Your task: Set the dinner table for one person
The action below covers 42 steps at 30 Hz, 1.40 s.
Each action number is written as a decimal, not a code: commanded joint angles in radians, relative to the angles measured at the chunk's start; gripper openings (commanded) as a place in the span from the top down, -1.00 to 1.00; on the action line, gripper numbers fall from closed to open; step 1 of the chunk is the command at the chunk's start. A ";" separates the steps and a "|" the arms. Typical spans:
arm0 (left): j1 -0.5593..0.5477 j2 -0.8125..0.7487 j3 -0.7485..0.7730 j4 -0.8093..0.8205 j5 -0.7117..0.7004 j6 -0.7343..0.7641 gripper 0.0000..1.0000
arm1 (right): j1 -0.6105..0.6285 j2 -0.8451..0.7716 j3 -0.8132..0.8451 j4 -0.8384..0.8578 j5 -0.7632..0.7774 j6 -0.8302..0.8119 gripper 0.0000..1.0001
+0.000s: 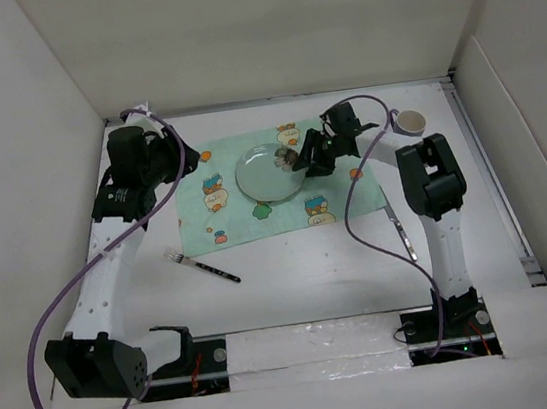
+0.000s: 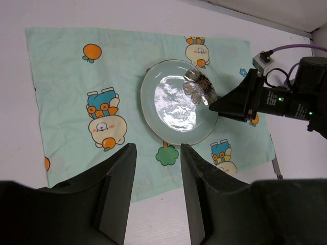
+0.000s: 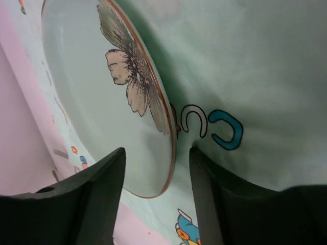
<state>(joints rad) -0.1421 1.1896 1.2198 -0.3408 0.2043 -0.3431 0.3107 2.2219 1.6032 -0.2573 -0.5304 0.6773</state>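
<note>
The right hand [image 1: 296, 161] straddles the plate's [image 1: 262, 176] rim unclenched, with a cup [image 1: 411, 122] on the counter [image 1: 294, 282] to its right, and the left hand [image 2: 157, 148] is released above the mat [image 2: 66, 81].

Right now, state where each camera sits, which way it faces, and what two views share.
Top external: above, behind, looking down on the table; left arm, right arm show.
Left wrist: high, looking down at the plate on the placemat; own fingers show.
Right wrist: low at the plate's rim, own fingers straddling it.
Shared: both wrist views show the plate.
</note>
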 commanded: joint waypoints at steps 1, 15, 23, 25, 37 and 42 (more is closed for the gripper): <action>0.006 0.010 0.035 0.023 -0.020 0.010 0.26 | 0.001 -0.108 0.026 -0.077 0.027 -0.074 -0.20; 0.006 0.051 -0.003 0.046 0.004 0.019 1.00 | -0.291 -0.630 -0.355 -0.102 0.332 -0.234 1.00; 0.006 0.071 -0.016 0.075 0.046 0.006 0.61 | -0.395 -0.509 -0.071 -0.292 0.817 -0.220 0.18; 0.006 0.071 -0.025 0.083 0.050 0.004 0.55 | -0.435 -0.463 -0.037 -0.335 0.816 -0.216 0.13; 0.006 0.061 -0.039 0.094 0.035 0.009 0.46 | -0.489 -0.243 0.098 -0.361 0.762 -0.239 0.12; 0.006 0.054 -0.040 0.086 0.038 0.007 0.46 | -0.489 -0.269 0.081 -0.352 0.777 -0.228 0.35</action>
<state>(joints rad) -0.1421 1.2694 1.1873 -0.2848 0.2344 -0.3344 -0.1780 2.0098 1.6550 -0.6220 0.2264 0.4480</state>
